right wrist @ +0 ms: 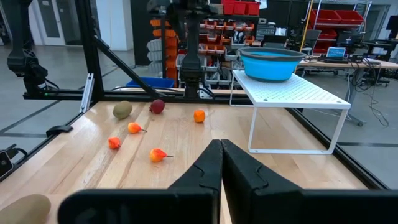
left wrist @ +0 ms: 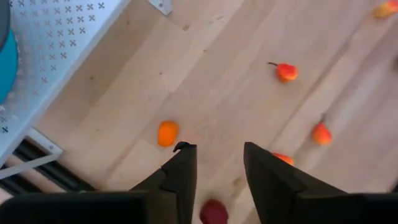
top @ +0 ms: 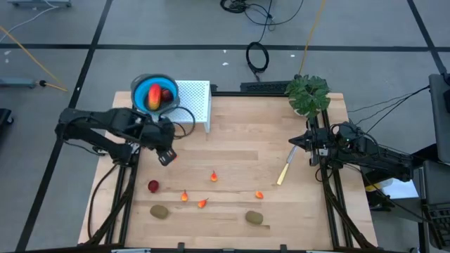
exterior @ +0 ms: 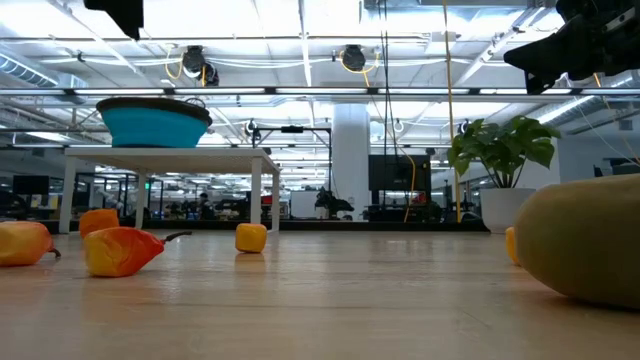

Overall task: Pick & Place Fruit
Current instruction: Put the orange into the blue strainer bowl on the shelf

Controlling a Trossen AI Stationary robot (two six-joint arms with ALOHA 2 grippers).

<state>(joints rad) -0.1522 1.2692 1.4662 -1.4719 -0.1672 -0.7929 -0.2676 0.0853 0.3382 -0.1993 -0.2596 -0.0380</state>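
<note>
My left gripper (top: 166, 156) hangs open above the table's left half, in front of the white stand, fingers pointing down (left wrist: 217, 163). On the wood below it lie a small orange ball (left wrist: 167, 132) and a dark red ball (left wrist: 214, 213); neither is between the fingertips. Orange-red bits (top: 213, 176) (top: 184, 196) (top: 259, 195), the dark red ball (top: 152, 185) and two kiwis (top: 159, 211) (top: 254, 218) lie toward the near edge. A blue bowl (top: 153, 93) holds a red-orange fruit and a dark red ball. My right gripper (right wrist: 219, 148) waits shut at the right (top: 294, 143).
The bowl stands on a white perforated stand (top: 193, 98) at the far left. A pale yellow stick (top: 285, 169) lies right of centre, near my right gripper. A potted plant (top: 308, 95) stands at the far right corner. Bare wood lies at the middle of the table.
</note>
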